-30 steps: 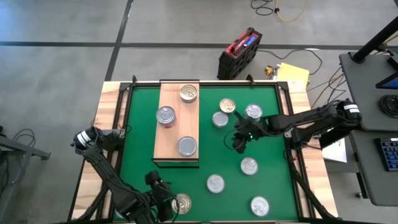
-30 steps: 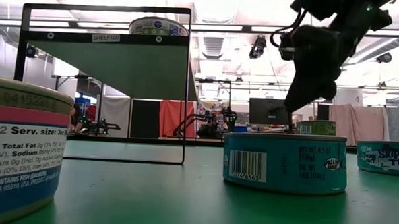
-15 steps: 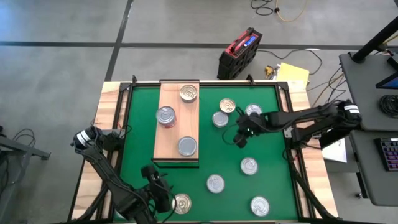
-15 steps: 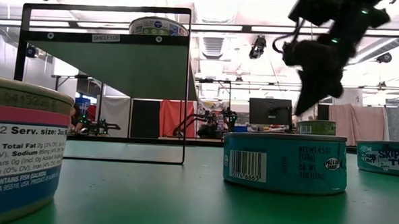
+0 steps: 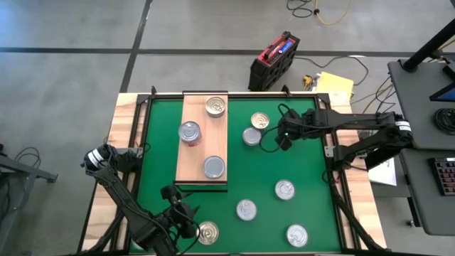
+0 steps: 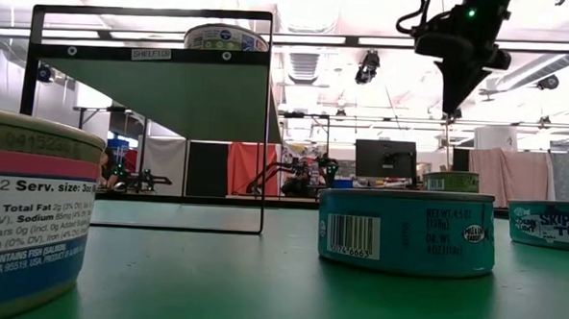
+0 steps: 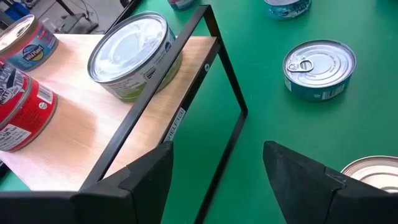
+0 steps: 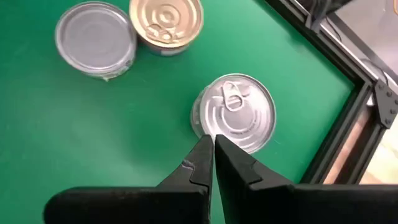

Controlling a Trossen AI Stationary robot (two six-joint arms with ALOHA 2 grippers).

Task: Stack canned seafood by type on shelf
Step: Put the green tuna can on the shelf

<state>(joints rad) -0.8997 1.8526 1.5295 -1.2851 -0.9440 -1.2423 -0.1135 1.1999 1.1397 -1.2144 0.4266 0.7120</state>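
The shelf is a wooden board on a black frame over the left of the green mat. Three lots of canned seafood rest on it: a gold-lidded tin, a red-sided stack and a silver-lidded tin. Several tins stand on the mat. My right gripper is shut and hangs high over a silver pull-tab tin, clear of it in the low view. My left gripper is open at the near left, off the shelf's near end, with nothing between its fingers.
A gold tin and a silver tin stand close beside my right gripper. More tins sit nearer, and one beside my left gripper. The black table frame runs just right of the pull-tab tin.
My right gripper has risen well above the mat and gone toward the far edge, tipping its fingers more steeply down; it now hangs over the pull-tab tin. My left gripper's wrist has turned a little in place. No tin has moved.
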